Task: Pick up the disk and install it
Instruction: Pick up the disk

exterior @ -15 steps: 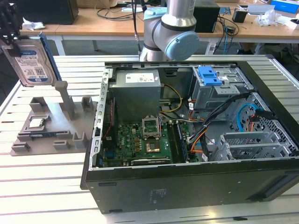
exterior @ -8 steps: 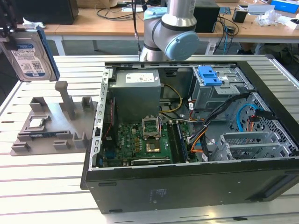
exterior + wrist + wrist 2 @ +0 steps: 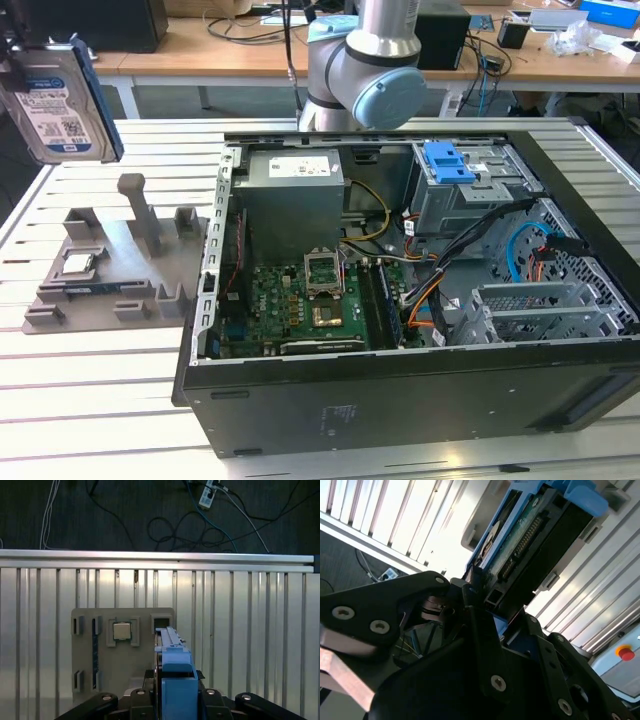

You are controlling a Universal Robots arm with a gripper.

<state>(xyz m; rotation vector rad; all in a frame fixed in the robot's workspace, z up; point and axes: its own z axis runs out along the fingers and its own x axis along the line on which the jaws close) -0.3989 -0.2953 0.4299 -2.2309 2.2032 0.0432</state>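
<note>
The disk (image 3: pixel 55 100), a silver drive with a white-and-blue label in a blue caddy, hangs upright in the air at the exterior view's upper left, well above the grey fixture (image 3: pixel 110 260). My gripper (image 3: pixel 18 45) is shut on its upper end. The second wrist view looks along the disk (image 3: pixel 530 540) with its green circuit board and connector pins, the black fingers (image 3: pixel 475 615) clamped on its near end. The first wrist view has the disk (image 3: pixel 172 660) edge-on between the gripper (image 3: pixel 175 682) links, above the fixture (image 3: pixel 95 650).
An open computer case (image 3: pixel 400 400) lies to the exterior view's right of the fixture, with a motherboard (image 3: pixel 310 300), a grey drive cage (image 3: pixel 465 195) topped by a blue bracket (image 3: pixel 448 160), and loose cables. A small CPU chip (image 3: pixel 80 263) sits on the fixture. The arm's base (image 3: pixel 360 70) stands behind the case.
</note>
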